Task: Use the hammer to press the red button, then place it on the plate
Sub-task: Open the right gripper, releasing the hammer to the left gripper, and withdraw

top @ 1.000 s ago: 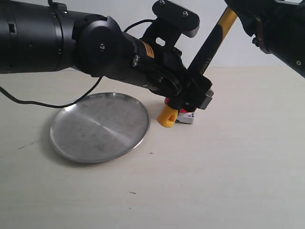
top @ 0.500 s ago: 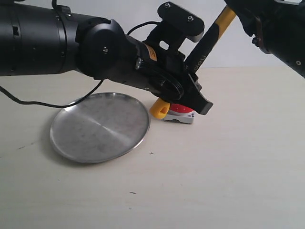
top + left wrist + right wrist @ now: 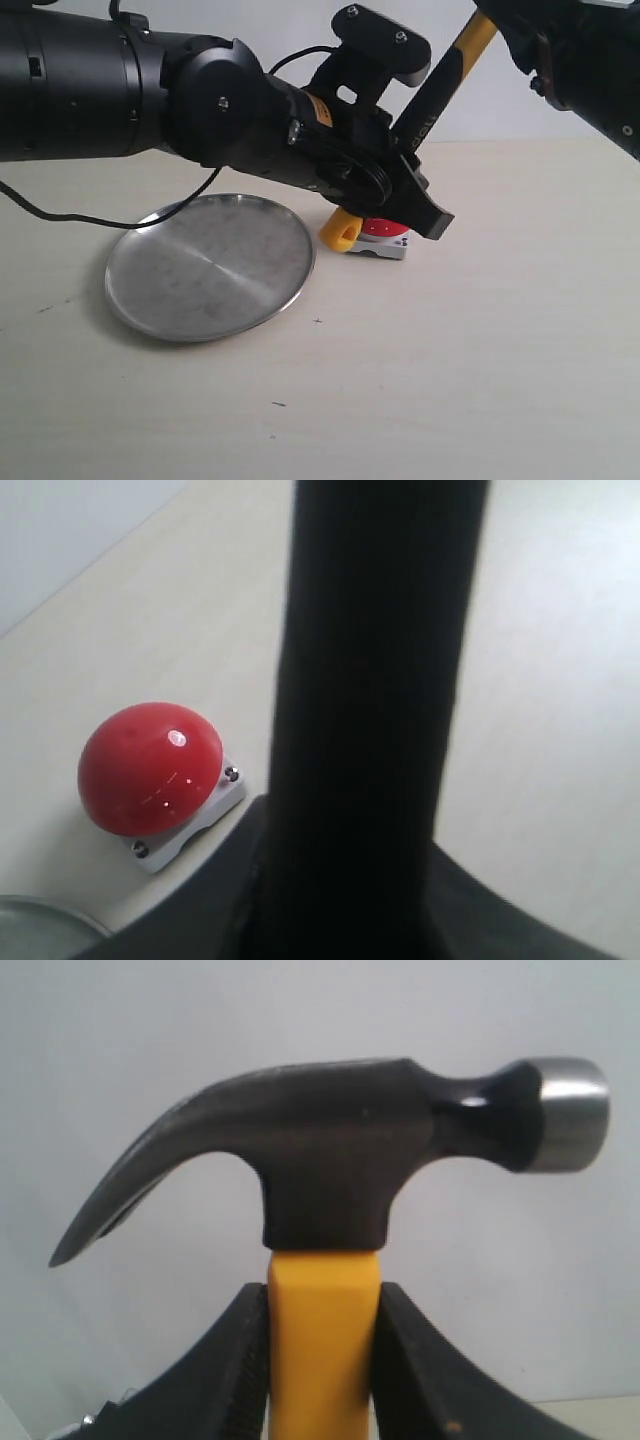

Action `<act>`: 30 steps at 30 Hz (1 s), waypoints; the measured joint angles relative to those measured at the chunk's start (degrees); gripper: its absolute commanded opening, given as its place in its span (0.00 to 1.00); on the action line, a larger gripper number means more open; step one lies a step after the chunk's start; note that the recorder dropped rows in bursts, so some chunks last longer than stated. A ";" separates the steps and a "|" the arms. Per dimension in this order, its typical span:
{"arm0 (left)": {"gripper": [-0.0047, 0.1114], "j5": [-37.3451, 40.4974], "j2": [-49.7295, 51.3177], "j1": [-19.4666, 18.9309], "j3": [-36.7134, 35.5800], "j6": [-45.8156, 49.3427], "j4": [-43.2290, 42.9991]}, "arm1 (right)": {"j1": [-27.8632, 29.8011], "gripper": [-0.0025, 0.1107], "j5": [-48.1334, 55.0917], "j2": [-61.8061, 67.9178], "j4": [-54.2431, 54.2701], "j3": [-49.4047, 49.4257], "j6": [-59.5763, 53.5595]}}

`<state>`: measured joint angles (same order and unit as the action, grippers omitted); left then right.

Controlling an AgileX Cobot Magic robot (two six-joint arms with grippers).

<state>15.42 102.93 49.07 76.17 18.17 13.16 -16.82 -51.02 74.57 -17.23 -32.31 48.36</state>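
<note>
The hammer (image 3: 440, 92) slants from upper right down to its yellow loop (image 3: 340, 232), which hangs just left of the red button (image 3: 383, 229) on its grey base. My left gripper (image 3: 412, 190) is shut on the black lower handle (image 3: 370, 680), above the button. In the left wrist view the red button (image 3: 150, 768) sits beside the handle. My right gripper (image 3: 322, 1352) is shut on the yellow neck under the dark hammer head (image 3: 330, 1155), at the top right in the exterior view. The silver plate (image 3: 150, 300) lies left of the button.
The left arm's thick black body (image 3: 120, 90) spans the upper left above the plate, trailing a black cable (image 3: 60, 215) on the table. The right arm (image 3: 590, 60) fills the top right corner. A sliver of the plate rim (image 3: 30, 925) shows in the left wrist view.
The left gripper turned and shifted, carrying the handle's yellow loop slightly up and left. More of the red dome now shows. The right arm barely moved.
</note>
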 measured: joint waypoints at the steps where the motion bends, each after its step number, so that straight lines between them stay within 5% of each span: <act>1: 0.04 0.00 0.00 0.09 0.00 0.00 0.27 | 0.00 0.10 0.00 0.00 0.12 0.00 0.00; 8: 0.04 -0.08 0.00 0.09 0.00 0.21 1.69 | 0.00 0.43 -0.32 0.00 0.25 0.00 -0.11; 11: 0.04 -0.49 0.00 -0.05 0.00 -0.87 3.31 | 0.00 0.49 -1.99 0.00 0.96 0.00 -0.11; 30: 0.04 -1.22 -0.18 -3.10 -0.41 -3.41 4.92 | 0.00 0.50 -4.35 -0.11 0.96 -0.24 -5.12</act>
<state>14.20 102.76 45.98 75.75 14.76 18.08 -16.82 -55.37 74.46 -16.26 -32.55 43.24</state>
